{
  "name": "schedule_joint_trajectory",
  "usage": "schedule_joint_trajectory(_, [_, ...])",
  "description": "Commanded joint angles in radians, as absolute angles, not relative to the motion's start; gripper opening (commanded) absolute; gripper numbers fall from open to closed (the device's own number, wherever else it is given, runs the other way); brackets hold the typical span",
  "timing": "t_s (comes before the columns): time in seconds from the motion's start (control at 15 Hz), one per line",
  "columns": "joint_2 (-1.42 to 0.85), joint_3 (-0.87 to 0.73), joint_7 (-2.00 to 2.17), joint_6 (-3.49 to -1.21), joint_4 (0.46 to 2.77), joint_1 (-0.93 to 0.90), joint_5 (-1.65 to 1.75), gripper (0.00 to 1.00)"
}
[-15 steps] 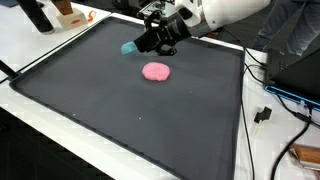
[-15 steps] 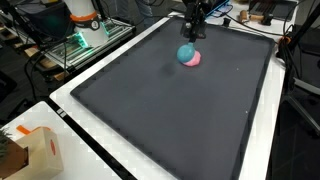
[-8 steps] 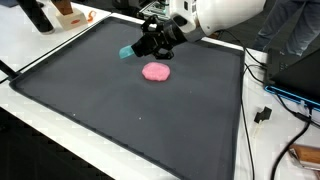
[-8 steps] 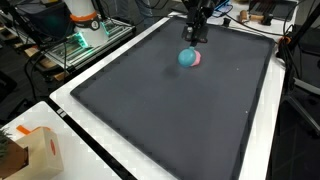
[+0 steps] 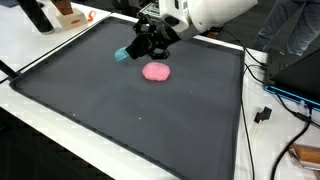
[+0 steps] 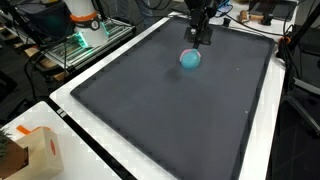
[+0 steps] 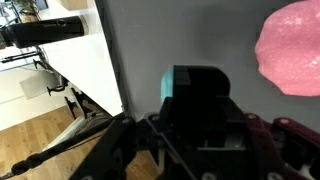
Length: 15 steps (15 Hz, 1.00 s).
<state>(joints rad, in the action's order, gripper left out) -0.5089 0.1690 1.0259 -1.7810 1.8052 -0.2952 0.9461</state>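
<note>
End effector (image 5: 133,49): clamped on the teal object (image 5: 122,54).
Object: apparently raised off the tabletop (image 5: 120,110), just beside the pink blob (image 5: 156,71).
Risk: a shallow grip could let it slip and land on the blob.

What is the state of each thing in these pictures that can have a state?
end effector: shut on the teal object.
teal object: gripped between the fingers, apart from the pink lump.
pink lump: lying on the black mat, with nothing touching it.
black mat: spread flat.
</note>
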Motion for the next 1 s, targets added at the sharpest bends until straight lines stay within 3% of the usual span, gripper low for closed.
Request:
schedule_joint_trajectory(0.0, [-0.468,0.163,0.94,-1.816,1.825,-0.267,0.894,0.25])
schedule_joint_trajectory(0.93, [-0.254,0.128,0.462,-1.952,1.857,-0.152,0.367,0.25])
